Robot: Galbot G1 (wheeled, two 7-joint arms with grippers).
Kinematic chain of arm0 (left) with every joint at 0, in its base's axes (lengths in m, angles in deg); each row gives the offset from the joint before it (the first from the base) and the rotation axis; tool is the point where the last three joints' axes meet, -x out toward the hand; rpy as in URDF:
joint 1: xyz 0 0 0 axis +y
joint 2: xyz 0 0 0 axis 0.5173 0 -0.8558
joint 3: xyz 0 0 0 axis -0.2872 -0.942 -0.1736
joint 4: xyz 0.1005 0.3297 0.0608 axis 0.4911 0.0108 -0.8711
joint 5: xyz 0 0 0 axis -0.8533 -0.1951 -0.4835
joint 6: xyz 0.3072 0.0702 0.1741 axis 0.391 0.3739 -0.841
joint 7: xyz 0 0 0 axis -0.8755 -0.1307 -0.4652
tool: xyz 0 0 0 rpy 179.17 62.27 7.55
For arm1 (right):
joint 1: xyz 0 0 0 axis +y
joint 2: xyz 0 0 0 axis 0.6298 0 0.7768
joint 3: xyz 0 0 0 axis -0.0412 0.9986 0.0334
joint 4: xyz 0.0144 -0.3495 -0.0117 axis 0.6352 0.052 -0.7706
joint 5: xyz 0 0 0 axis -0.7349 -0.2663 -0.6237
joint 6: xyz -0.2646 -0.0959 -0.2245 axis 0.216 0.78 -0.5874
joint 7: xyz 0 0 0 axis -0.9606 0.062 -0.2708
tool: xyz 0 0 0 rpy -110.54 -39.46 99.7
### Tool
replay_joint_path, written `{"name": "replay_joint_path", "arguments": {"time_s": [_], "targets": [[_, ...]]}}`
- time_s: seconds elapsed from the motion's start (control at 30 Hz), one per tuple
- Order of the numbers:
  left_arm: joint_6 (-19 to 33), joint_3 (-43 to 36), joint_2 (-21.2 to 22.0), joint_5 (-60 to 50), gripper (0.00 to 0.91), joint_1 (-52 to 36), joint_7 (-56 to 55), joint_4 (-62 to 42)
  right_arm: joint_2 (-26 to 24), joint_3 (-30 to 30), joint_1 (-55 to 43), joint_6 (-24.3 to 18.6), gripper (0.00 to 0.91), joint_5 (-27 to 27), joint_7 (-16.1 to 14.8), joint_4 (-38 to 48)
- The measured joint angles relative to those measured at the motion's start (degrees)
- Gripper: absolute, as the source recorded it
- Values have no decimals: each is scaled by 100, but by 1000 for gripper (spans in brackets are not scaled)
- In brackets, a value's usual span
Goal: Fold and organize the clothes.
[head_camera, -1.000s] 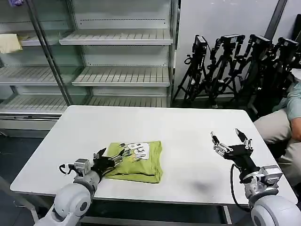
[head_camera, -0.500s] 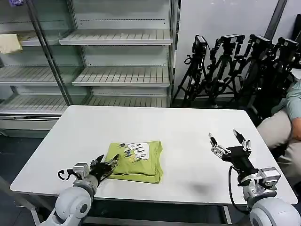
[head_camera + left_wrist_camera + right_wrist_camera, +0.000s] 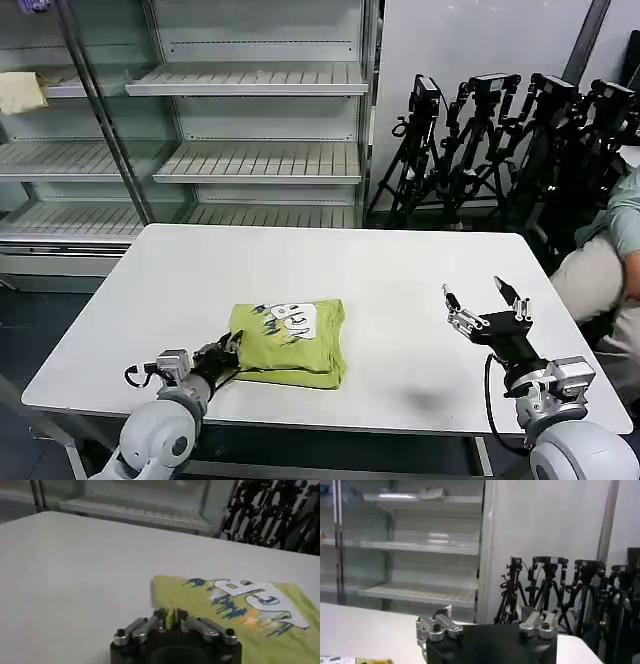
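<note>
Lime T-shirt (image 3: 288, 343), soft, light and folded with a print showing, lies on the white table (image 3: 400, 280); the left gripper (image 3: 226, 352), fingers together, sits at its edge, best pinched there; the right gripper (image 3: 484, 300) hangs open.

Left gripper (image 3: 170, 618) low over the white table (image 3: 75, 565), fingers drawn together, tips at the folded lime T-shirt's (image 3: 240, 615) left edge, print up

White table (image 3: 400, 270) bearing folded lime T-shirt (image 3: 290, 343)
</note>
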Motion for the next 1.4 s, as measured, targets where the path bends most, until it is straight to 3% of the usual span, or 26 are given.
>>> {"name": "replay_joint_path", "arguments": {"time_s": [0.27,0.43,1.03,1.23,1.4], "targets": [[-10,66,-7,-86,0,25,77,37,2,5,5,-2,907,45,9,-41],[-11,379,-237,-215,0,66,292,-30,26,42,-11,-28,907,57,0,-38],[190,3241,-1784,-1371,10,948,2191,-388,78,40,-2,-238,907,108,-80,75],[100,3360,-1870,-1363,10,952,2327,318,89,5,80,-271,907,117,-85,57],[69,2918,-1732,-1322,10,1008,2195,1105,153,39,161,-307,907,65,-99,78]]}}
